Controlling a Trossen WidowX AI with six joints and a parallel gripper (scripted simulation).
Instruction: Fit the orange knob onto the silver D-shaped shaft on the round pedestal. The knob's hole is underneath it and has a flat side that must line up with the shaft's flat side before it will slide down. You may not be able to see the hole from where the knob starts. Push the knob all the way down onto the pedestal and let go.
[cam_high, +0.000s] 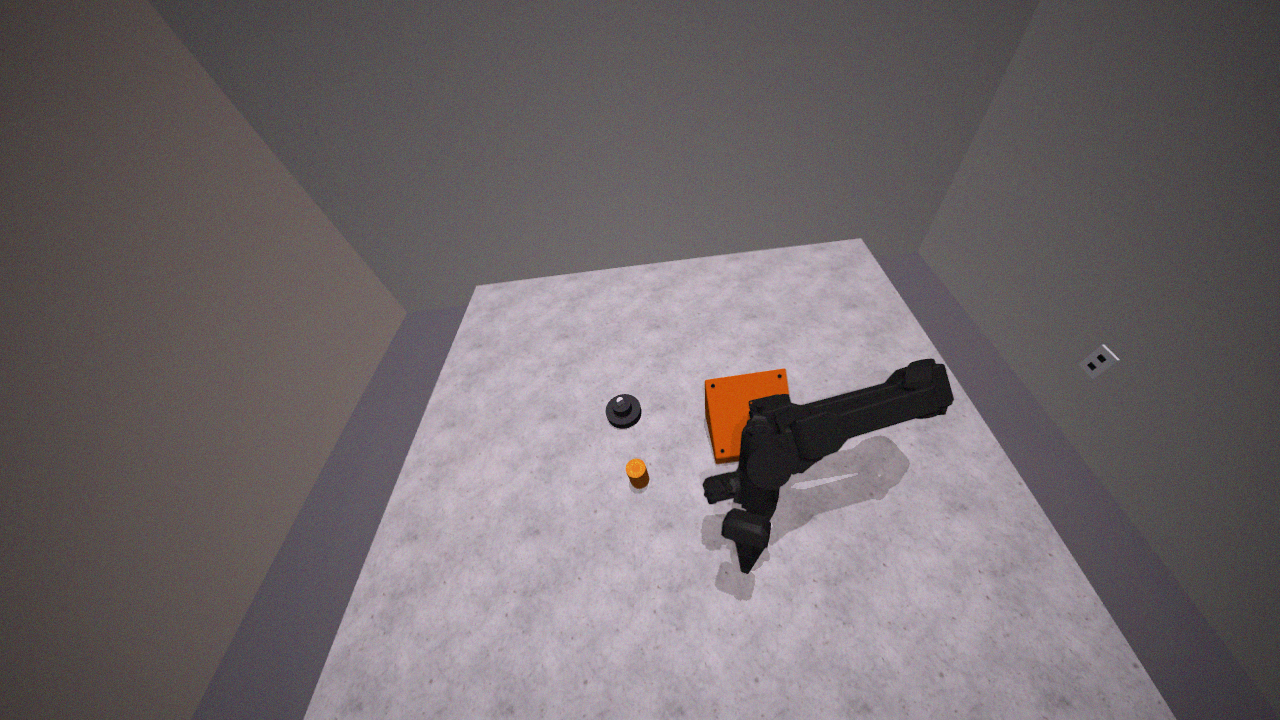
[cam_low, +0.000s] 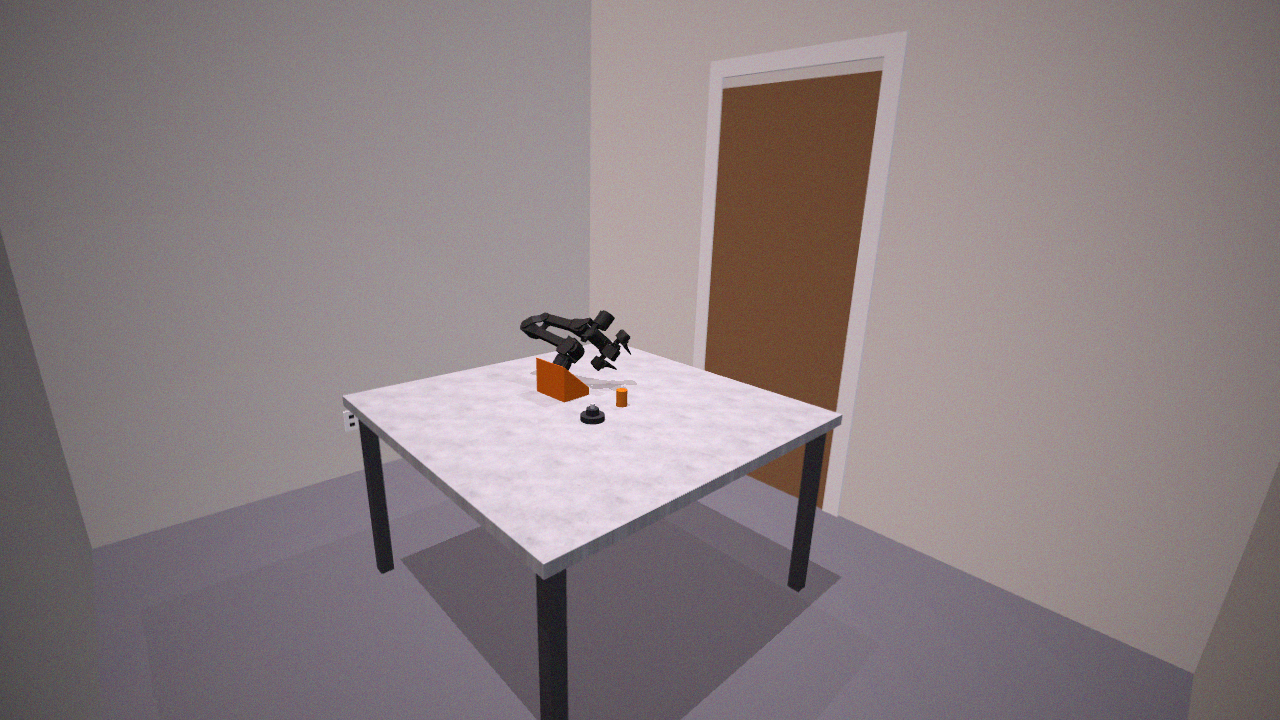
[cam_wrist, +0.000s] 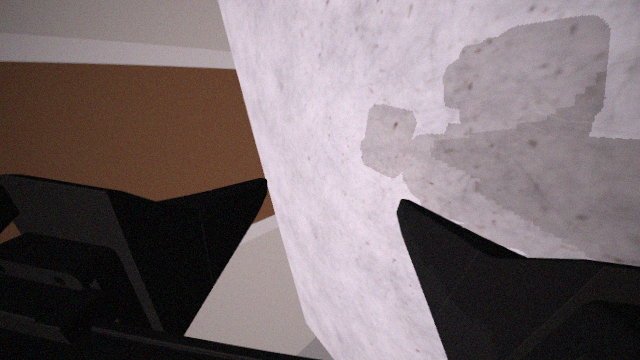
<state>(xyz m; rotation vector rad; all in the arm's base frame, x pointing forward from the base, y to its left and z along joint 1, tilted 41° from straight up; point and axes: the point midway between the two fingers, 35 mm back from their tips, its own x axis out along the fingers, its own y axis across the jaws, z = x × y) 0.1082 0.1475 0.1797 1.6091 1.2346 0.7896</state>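
The orange knob (cam_high: 636, 472) (cam_low: 621, 397) is a small cylinder standing upright on the table; its underside hole is hidden. The dark round pedestal (cam_high: 611, 415) (cam_low: 591, 418) stands on the table a short way from the knob. A small silvery shaft tip (cam_high: 620, 399) shows at its centre, too small to read its flat side. My gripper (cam_high: 725, 530) (cam_low: 622, 360) (cam_wrist: 332, 195) is open and empty, raised above the table, off to the knob's right in the top view. The wrist view shows neither knob nor pedestal.
An orange sloped box (cam_high: 729, 402) (cam_low: 560, 383) with dark dots near its corners stands under the arm as its base, right of the pedestal in the top view. The arm reaches partly over it. In the wrist view, the table edge runs behind the fingers, with a brown door (cam_wrist: 125, 120) beyond.
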